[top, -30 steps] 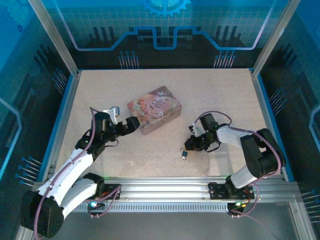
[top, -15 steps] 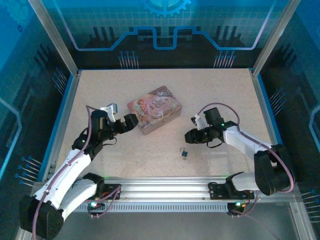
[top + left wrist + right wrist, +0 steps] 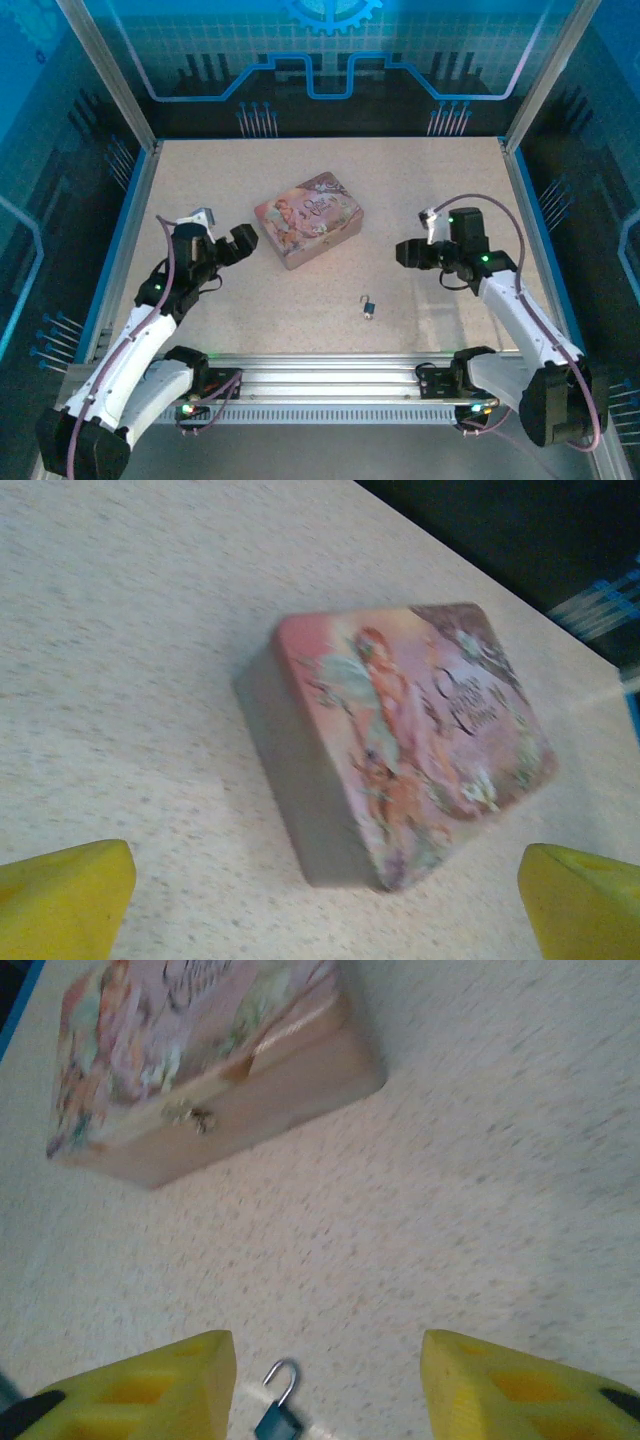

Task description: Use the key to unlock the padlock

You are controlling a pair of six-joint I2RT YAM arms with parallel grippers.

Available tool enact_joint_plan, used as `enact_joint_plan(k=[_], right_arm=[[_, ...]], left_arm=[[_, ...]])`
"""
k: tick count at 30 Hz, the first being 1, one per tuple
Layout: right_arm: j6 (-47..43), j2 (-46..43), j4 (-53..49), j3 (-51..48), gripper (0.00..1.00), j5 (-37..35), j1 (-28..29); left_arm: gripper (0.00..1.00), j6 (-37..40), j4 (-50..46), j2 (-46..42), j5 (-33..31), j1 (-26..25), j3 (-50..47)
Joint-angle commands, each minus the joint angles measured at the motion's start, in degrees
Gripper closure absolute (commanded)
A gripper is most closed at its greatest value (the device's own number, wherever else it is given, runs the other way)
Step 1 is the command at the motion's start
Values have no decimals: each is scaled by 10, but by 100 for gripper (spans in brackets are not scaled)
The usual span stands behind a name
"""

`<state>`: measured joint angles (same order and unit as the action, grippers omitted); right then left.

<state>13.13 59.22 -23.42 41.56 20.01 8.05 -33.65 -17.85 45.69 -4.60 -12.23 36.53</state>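
The padlock lies on the speckled tabletop near the front, between the two arms. In the right wrist view the padlock has a dark bluish body and its thin shackle stands swung open like a hook. The key is too small to make out. My right gripper hangs open up and to the right of the padlock, holding nothing. Its yellow fingers frame the table, and the padlock lies close to the left one. My left gripper is wide open and empty, just left of the pink tin.
The pink picture-printed tin sits closed at the table's middle; its clasp side faces the right arm. Blue rails and metal posts border the table. Bare tabletop surrounds the padlock.
My right gripper let go at the padlock, opened and drew back up and to the right. My left gripper pulled back left, away from the tin.
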Motion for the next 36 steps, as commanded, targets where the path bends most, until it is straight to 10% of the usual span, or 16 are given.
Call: enact_joint_plan(k=[1,12,36], right_arm=[[-23,-35,49,-18,42,-23,-32],[-29,-90,207,-109,1,-103,-93],[-72,143,603,-206,0,-235,-81]], left_arm=[[1,33,-7,-7,-75,13,13],[1,131,160,-11,-178,22,-61],[1,316,493,214,-113,53,-158]])
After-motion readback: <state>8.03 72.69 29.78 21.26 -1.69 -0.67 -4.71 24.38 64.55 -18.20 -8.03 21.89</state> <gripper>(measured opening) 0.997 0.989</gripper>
